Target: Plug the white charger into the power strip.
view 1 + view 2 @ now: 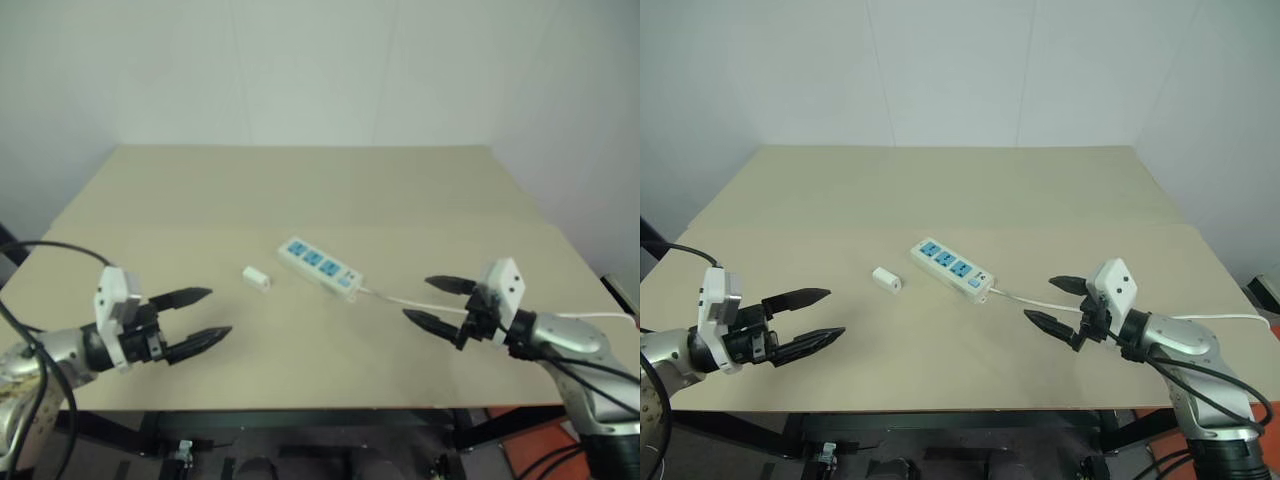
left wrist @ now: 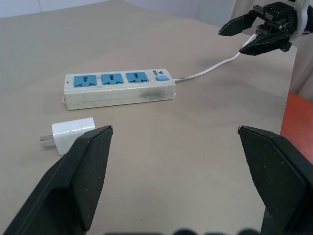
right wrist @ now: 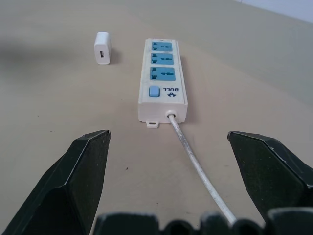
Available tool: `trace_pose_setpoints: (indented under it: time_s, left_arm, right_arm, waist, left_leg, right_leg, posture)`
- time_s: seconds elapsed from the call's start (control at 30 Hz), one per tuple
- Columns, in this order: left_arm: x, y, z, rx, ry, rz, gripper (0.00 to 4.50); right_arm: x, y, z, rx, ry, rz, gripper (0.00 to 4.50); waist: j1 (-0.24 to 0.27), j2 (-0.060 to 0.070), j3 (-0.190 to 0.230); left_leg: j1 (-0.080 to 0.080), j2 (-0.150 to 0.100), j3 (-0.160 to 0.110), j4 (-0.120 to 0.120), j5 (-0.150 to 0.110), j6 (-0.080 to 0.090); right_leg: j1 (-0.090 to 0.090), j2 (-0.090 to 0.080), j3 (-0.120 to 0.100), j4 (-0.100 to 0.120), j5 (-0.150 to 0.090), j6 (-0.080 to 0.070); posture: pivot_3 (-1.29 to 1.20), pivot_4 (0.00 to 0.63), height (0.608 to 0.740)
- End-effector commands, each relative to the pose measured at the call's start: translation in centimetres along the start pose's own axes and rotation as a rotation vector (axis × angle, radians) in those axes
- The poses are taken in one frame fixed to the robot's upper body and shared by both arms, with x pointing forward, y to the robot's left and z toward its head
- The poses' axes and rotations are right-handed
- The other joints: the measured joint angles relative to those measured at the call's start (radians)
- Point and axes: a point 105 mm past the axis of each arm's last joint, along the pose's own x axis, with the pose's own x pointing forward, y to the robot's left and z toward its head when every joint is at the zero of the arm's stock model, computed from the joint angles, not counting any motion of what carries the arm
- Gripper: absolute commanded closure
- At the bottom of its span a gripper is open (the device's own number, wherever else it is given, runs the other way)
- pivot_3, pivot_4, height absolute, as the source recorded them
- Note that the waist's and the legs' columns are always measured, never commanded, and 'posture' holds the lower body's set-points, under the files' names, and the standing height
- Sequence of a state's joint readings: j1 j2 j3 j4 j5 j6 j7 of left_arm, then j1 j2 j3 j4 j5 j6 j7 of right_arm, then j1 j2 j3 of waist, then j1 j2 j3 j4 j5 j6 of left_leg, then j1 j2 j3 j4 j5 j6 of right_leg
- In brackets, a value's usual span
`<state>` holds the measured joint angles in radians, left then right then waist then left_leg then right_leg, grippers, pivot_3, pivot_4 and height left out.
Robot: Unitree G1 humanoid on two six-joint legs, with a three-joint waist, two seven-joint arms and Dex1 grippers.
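The strip (image 1: 320, 267) lies flat around the middle of the tabletop (image 1: 300, 190), set at a slant, its three blue sockets facing up and all of them bare. Its cord (image 1: 400, 297) leaves the end with the small blue button and trails off toward the right edge. The charger (image 1: 256, 278) sits on its side just beside the strip, on the side toward the left edge — near it but not touching, prongs out in the air, as the left wrist view shows.

Left gripper (image 1: 195, 320) hovers over the front-left part of the tabletop, jaws spread wide, nothing between them, aimed in toward the charger and strip. Right gripper (image 1: 438, 303) hangs over the front-right part, also wide open and empty — the cord runs on the tabletop beneath it, and from the right wrist view the strip lies straight ahead between its fingers (image 3: 73, 186). Both grippers are well apart from the two items.
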<state>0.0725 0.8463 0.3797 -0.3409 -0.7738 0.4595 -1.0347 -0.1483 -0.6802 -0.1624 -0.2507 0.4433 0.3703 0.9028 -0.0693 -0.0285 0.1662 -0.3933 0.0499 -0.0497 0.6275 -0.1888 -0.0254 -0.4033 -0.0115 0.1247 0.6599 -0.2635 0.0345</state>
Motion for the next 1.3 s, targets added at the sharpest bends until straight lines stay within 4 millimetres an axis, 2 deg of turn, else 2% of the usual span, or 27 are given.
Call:
trace_pose_setpoints:
  time_s: [0.03, 0.37, 0.67, 0.8, 0.97, 1.3]
  left_arm:
    - [-0.5, 0.2, 1.3, 0.059, -0.012, 0.01, 0.02]
    - [-0.3, 0.6, 1.5, 0.067, -0.02, 0.006, 0.02]
    - [0.3, 0.9, 1.7, 0.072, -0.023, -0.029, 0.02]
    - [0.4, 0.8, 1.8, 0.075, -0.023, -0.04, 0.02]
    - [0.2, 0.9, 1.6, 0.077, -0.017, -0.034, 0.02]
    - [-0.4, 0.8, 1.4, 0.078, -0.009, -0.018, 0.02]
  right_arm:
    - [0.2, -0.2, 1.3, -0.054, -0.042, -0.004, 0.0]
    - [1.0, 0.1, 1.3, -0.049, -0.063, -0.015, 0.0]
    - [7.8, -0.1, 0.4, -0.013, -0.158, -0.157, 0.0]
    - [10.9, 0.3, -0.1, 0.016, -0.191, -0.154, 0.0]
    - [13.0, 0.0, -1.0, 0.043, -0.193, -0.165, 0.0]
    - [14.7, 0.4, -2.8, 0.068, -0.164, -0.115, 0.0]
  waist:
    - [0.0, 0.0, 0.0]
    - [0.0, 0.0, 0.0]
    - [-0.003, 0.0, 0.0]
    - [-0.003, 0.0, 0.0]
    - [-0.001, 0.0, 0.0]
    - [-0.005, 0.0, 0.001]
  left_leg:
    - [0.0, 0.0, 0.0, 0.0, 0.0, 0.0]
    - [0.0, 0.0, 0.0, -0.001, 0.0, 0.0]
    - [-0.001, 0.0, 0.0, -0.001, 0.0, 0.0]
    - [-0.003, 0.0, 0.0, -0.002, 0.0, 0.0]
    - [-0.005, 0.0, -0.001, -0.003, 0.0, 0.0]
    - [-0.004, 0.0, -0.001, -0.003, 0.0, 0.0]
  right_leg:
    - [0.0, 0.0, 0.0, 0.0, 0.0, 0.0]
    - [0.0, 0.0, 0.0, -0.001, 0.0, 0.0]
    - [-0.002, 0.0, 0.0, -0.001, 0.0, 0.0]
    - [-0.003, 0.0, 0.0, -0.003, 0.0, 0.0]
    - [-0.003, 0.0, -0.001, -0.004, 0.001, 0.0]
    - [-0.003, -0.001, -0.001, -0.003, 0.001, 0.0]
  posture:
    - [0.0, 0.15, 0.74]
    - [0.0, 0.15, 0.74]
    - [0.0, 0.15, 0.74]
    - [0.0, 0.15, 0.74]
    - [0.0, 0.15, 0.74]
    - [0.0, 0.15, 0.74]
